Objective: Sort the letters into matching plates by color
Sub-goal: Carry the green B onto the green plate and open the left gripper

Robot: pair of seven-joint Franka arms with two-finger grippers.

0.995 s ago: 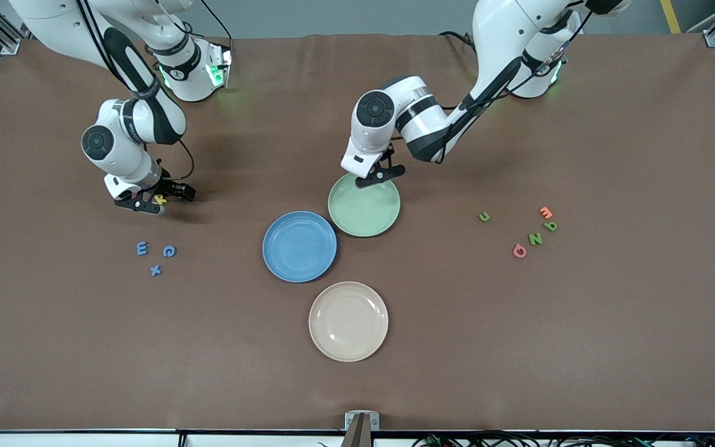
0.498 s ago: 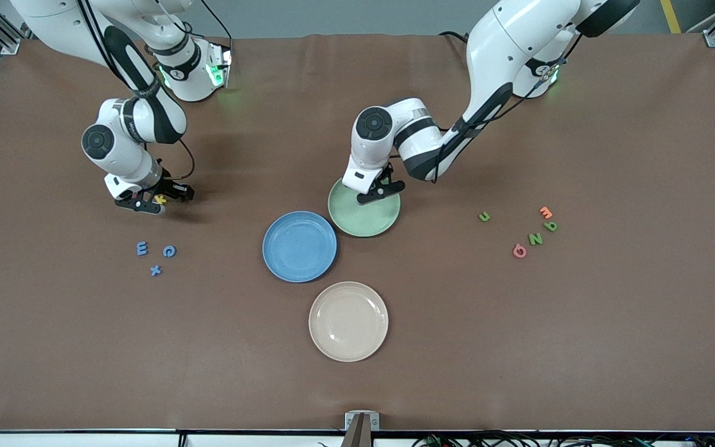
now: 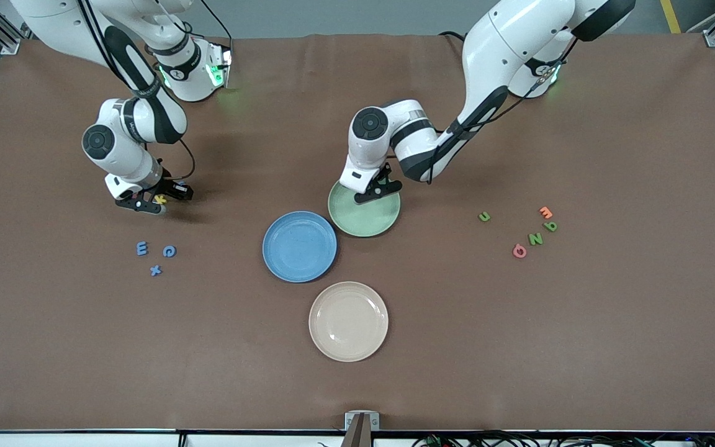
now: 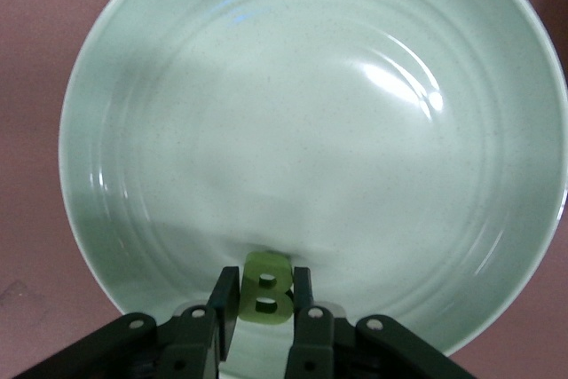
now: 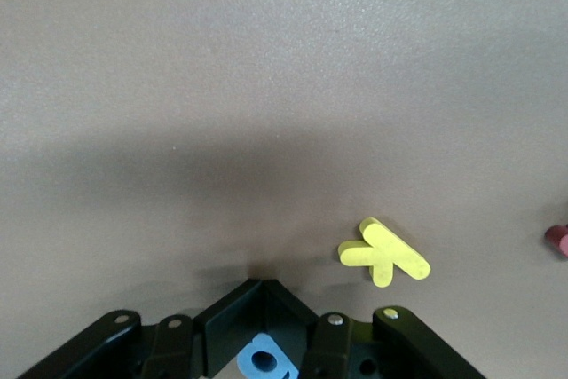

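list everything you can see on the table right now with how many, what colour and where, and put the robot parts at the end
Round shallow plates: three. Pale green plate mid-table under the left gripper; blue plate beside it, nearer the front camera; beige plate nearest the camera.
Loose blue foam letters: three, toward the right arm's end.
Blue foam letter: one, on the table under the right gripper.
Yellow foam letter: one, on the table beside the right gripper.
Loose green foam letters: three, toward the left arm's end.
Green foam letter B: one, in the left gripper.
Orange and pink foam letters: two, among the loose green ones.
Left gripper: shut on the B, over the green plate.
Right gripper: nearly shut and empty, over the blue letter, at the table.
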